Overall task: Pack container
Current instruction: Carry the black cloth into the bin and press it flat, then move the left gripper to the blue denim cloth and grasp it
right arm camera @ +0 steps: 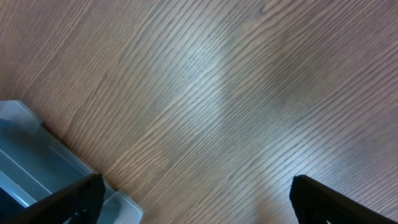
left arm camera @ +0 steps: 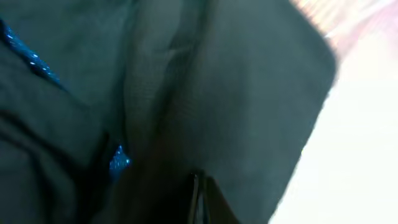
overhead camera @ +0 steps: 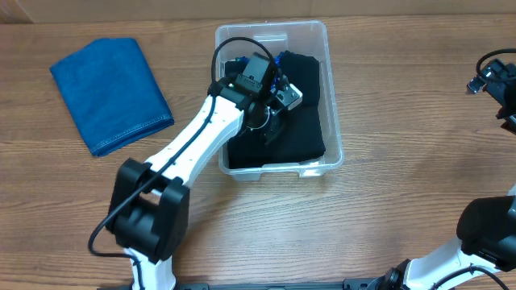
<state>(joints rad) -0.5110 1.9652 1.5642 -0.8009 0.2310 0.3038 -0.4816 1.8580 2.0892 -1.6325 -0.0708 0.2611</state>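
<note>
The clear plastic container point(overhead camera: 333, 97) stands at the table's middle back and holds a folded black cloth point(overhead camera: 305, 93). My left gripper point(overhead camera: 274, 127) reaches down into the container. In the left wrist view its fingers point(left arm camera: 200, 182) are pressed together on a ridge of the black cloth point(left arm camera: 249, 93), which fills the view. A bit of blue fabric point(left arm camera: 118, 160) shows under the cloth. My right gripper point(overhead camera: 496, 84) hovers at the far right, open and empty point(right arm camera: 196, 186) above bare wood. A corner of the container point(right arm camera: 37, 168) shows in the right wrist view.
A folded blue towel point(overhead camera: 109, 93) lies on the wooden table left of the container. The left arm point(overhead camera: 193, 149) stretches across the container's front left edge.
</note>
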